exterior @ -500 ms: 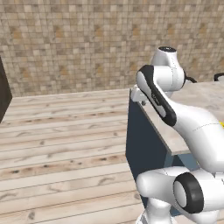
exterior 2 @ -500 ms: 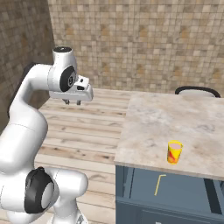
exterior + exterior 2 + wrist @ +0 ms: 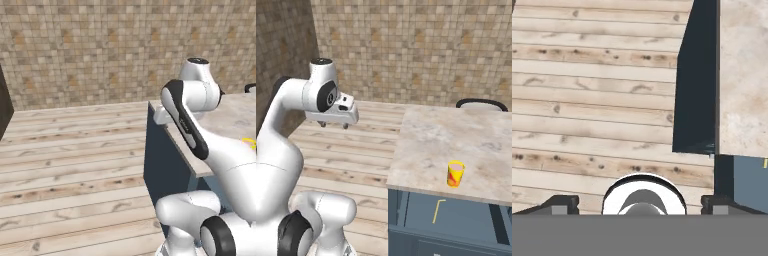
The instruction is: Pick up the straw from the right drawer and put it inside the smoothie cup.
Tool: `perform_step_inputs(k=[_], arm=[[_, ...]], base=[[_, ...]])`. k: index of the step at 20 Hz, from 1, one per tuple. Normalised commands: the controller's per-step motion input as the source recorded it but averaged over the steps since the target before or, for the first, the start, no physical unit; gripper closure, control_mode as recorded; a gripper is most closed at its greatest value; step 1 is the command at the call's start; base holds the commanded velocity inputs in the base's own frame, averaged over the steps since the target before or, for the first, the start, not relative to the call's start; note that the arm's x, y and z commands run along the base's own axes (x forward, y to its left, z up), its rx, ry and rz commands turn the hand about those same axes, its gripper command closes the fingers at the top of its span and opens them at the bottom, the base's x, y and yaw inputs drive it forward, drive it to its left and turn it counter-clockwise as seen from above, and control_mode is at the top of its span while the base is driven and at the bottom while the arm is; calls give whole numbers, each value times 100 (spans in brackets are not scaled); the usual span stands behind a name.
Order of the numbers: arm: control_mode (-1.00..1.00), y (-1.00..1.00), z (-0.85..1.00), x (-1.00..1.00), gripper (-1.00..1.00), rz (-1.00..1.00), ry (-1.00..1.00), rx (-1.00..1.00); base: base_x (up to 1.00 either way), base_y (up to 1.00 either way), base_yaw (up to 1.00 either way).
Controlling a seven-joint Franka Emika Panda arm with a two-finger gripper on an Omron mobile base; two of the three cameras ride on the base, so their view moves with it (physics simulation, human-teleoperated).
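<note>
The tool (image 3: 334, 124) hung above the wooden floor (image 3: 346, 145), well to the left of the bench (image 3: 431, 145), pointing downward. Its jaws stood wide apart and held nothing; in the hand view the two finger tips (image 3: 562, 204) sat at opposite sides of the frame with the robot's own round white base between them. That spread suited an approach to a thin item, since wide jaws leave margin on either side before closing.

The arm (image 3: 187, 125) was raised and folded back over the base, which kept the tool clear of the bench edge.

The right drawer (image 3: 456, 215) stood pulled out below the bench front, so its contents were exposed from above. The straw (image 3: 437, 210) lay flat on the drawer bottom, toward the left part, bent tip at the far end. Lying flat, it would probably call for a top-down pinch across its shaft.

The smoothie cup (image 3: 455, 173) stood upright on the bench near the front edge, just above and slightly right of the straw, mouth open upward to receive it.
</note>
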Motion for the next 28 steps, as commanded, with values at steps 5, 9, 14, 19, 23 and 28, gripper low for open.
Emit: perform_step_inputs(k=[5, 9, 14, 19, 23, 28], arm=[[-100, -2, -45, -62, -100, -5, -1, 0], [-100, -8, -54, -51, -100, -7, -6, 0], [-100, -1, -41, -32, -100, -8, -1, 0], [100, 0, 0, 0, -100, 0, 0, 0], [100, 0, 0, 0, -100, 0, 0, 0], [100, 0, 0, 0, -100, 0, 0, 0]], base=[[0, 0, 0], [0, 0, 0], [0, 0, 0], [-60, 0, -1], [-91, 0, 0], [-64, -24, -1]])
